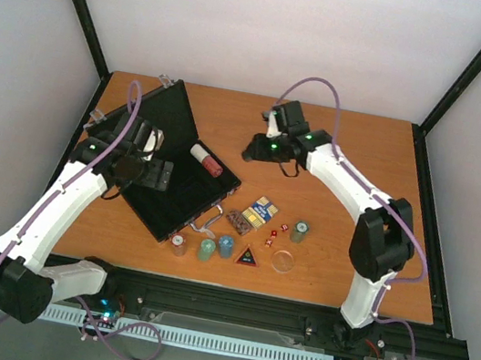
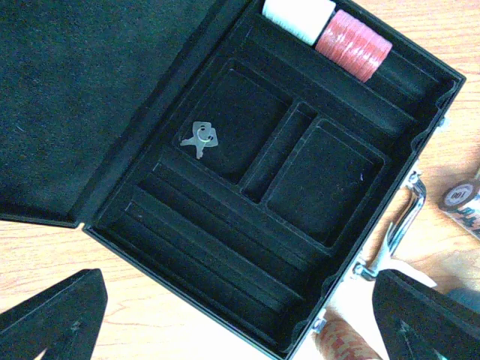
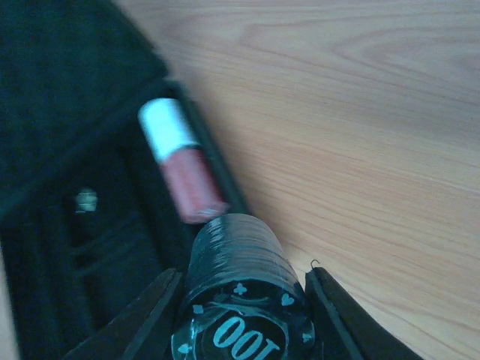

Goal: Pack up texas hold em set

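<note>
Black case [image 1: 185, 191]: it lay open on the wooden tabletop [image 1: 395, 141], over toward 9 o'clock, with its lid [image 1: 161, 116] folded back toward 11 o'clock.
Inside the case: white chips [image 2: 298, 15] and red chips [image 2: 352, 45] lay in one row in a long slot. Small silver keys [image 2: 201, 137] sat in a middle pocket.
Handle [image 2: 401, 225]: silver, on the side of the case nearest the loose pieces.
Right claw [image 3: 244, 300]: it was closed partway onto a black chip stack [image 3: 236, 255] marked 100, with one finger on each side. It hung at 3 o'clock of the case, close to the red chips.
Left claw [image 2: 236, 300]: its fingers [image 2: 60, 319] stood wide apart and held nothing. It hung over the open case.
Card decks: a blue and yellow deck [image 1: 260, 211] and a brown deck [image 1: 238, 221] lay side by side at 4 o'clock of the case.
Red dice [image 1: 276, 232]: between the decks and a green stack [image 1: 300, 232].
Row toward 6 o'clock: a reddish stack [image 1: 178, 244], a teal stack [image 1: 207, 249], a blue stack [image 1: 226, 246], a black triangle [image 1: 247, 256] and a clear disc [image 1: 282, 261].
</note>
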`<move>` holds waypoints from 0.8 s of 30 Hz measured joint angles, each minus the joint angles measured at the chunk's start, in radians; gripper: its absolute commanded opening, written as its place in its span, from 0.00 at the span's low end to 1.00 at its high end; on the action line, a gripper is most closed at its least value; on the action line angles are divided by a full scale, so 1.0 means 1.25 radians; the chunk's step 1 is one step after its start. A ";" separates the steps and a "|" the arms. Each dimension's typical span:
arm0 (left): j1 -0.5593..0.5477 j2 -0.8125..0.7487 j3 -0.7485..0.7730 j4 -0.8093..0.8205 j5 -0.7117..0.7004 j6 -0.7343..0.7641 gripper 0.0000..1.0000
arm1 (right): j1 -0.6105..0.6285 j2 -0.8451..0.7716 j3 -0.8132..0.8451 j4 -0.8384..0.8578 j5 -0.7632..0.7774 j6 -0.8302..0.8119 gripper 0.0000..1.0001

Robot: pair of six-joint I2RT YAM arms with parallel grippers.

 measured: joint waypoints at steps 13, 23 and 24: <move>0.000 -0.071 0.020 -0.004 -0.043 -0.013 1.00 | 0.139 0.246 0.182 0.149 -0.113 0.113 0.03; 0.000 -0.094 0.022 -0.006 -0.046 -0.024 1.00 | 0.182 0.355 0.303 0.203 -0.076 0.156 0.03; 0.000 -0.097 0.022 -0.007 -0.048 -0.024 1.00 | 0.187 0.363 0.311 0.205 -0.073 0.157 0.03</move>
